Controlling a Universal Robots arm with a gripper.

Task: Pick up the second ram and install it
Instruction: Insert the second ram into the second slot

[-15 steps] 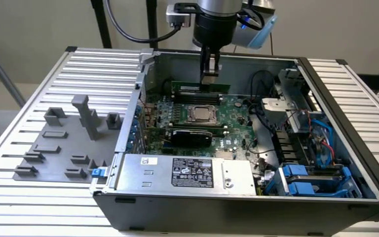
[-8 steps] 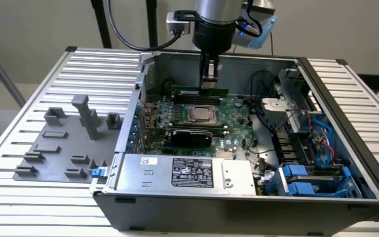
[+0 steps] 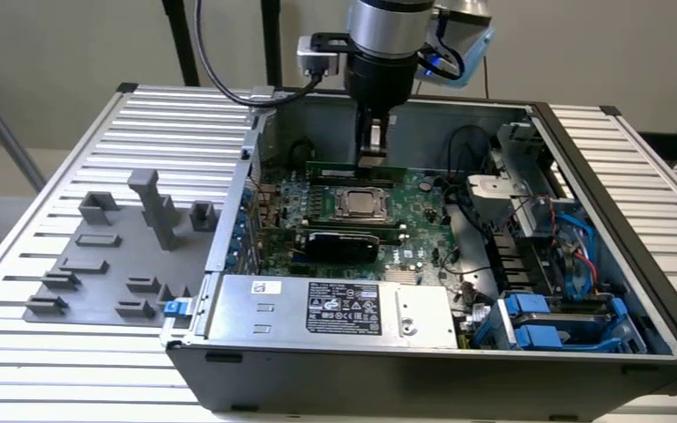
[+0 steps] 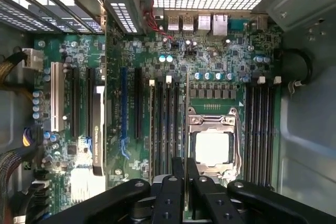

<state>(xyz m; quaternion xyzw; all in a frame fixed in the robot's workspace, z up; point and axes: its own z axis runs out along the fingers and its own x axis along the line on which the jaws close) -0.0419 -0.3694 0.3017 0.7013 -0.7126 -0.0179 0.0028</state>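
We see a silver-grey wrist well above the jaws, then a black barrel, a light-blue cap beside it and a black cable looping off. Flanking the jaws, black linkage bars carry round silver pivot pins.

My arm comes straight down from above, near the far wall of the open case, wrist vertical. My gripper points down into the case. In the wrist view my gripper has its black fingers drawn close together, with the thin edge of the second ram between them. My linkage bars spread outward on both sides.
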